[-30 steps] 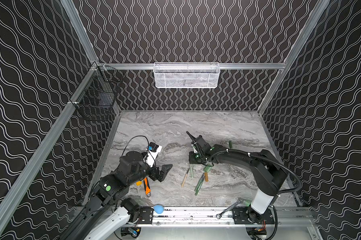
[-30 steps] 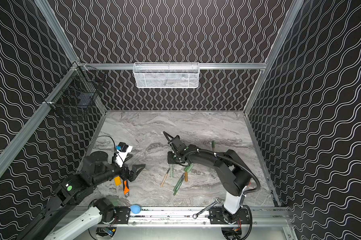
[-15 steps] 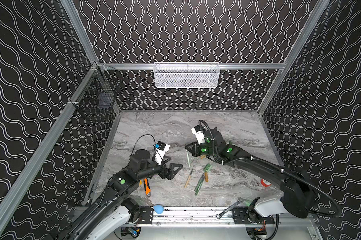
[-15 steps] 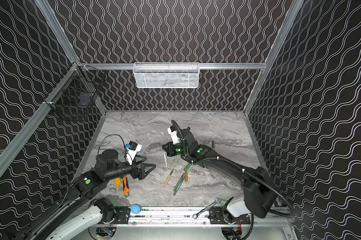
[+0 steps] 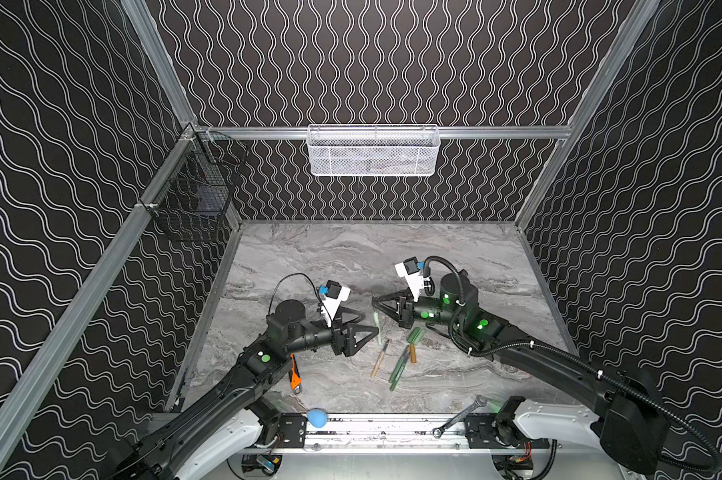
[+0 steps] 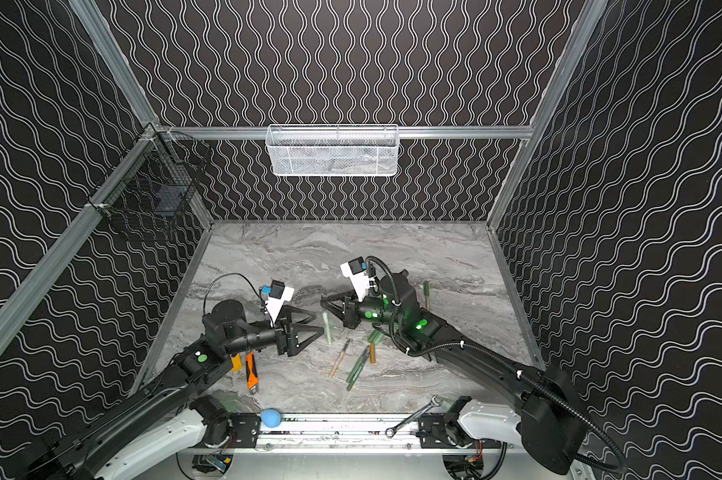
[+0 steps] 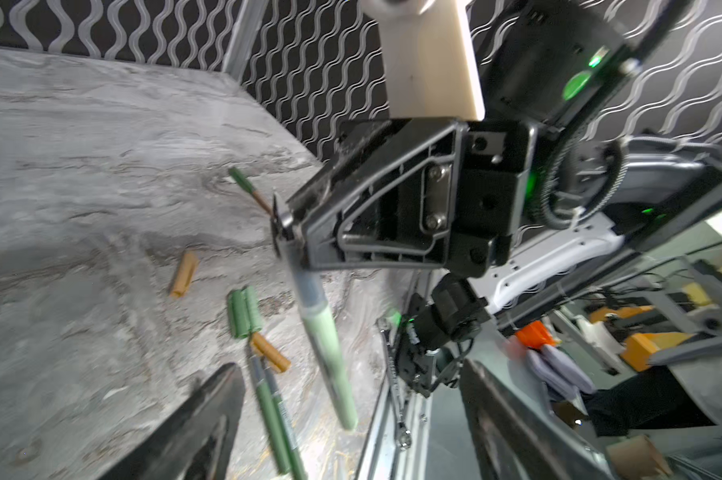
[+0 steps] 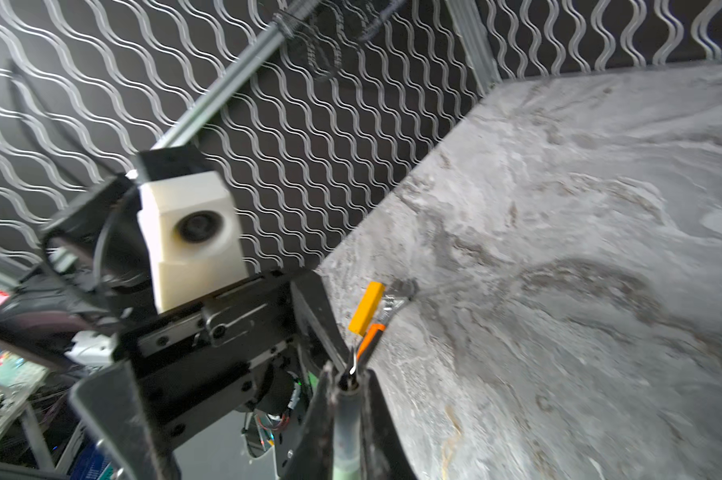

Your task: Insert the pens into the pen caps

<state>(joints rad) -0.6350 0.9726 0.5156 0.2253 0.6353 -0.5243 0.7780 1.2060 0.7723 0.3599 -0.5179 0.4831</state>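
Note:
My right gripper [image 5: 374, 306] [image 8: 344, 384] is shut on the dark tip end of a pale green pen [image 5: 377, 328] [image 7: 326, 345], which hangs tilted down above the table. My left gripper [image 5: 369, 326] [image 7: 351, 415] is open, its fingers on either side of the pen's lower end without touching it. On the table lie a tan pen [image 5: 379, 359], two green pens [image 5: 399, 368], two green pen caps [image 5: 415, 334] and a tan pen cap [image 5: 412, 353]. Another tan cap [image 7: 183, 274] and a further green pen [image 6: 426, 293] lie behind the right arm.
An orange-handled knife [image 5: 295, 374] and a yellow block [image 6: 235, 362] lie under the left arm. On the front rail are a steel wrench [image 5: 459, 415] and a blue ball [image 5: 317, 417]. A white mesh basket [image 5: 372, 151] hangs on the back wall, a black wire basket [image 5: 197, 195] at the left.
The right gripper has lifted the pale green pen off the pile and turned it toward the left arm. The left gripper has moved right to straddle the pen, its jaws a little narrower.

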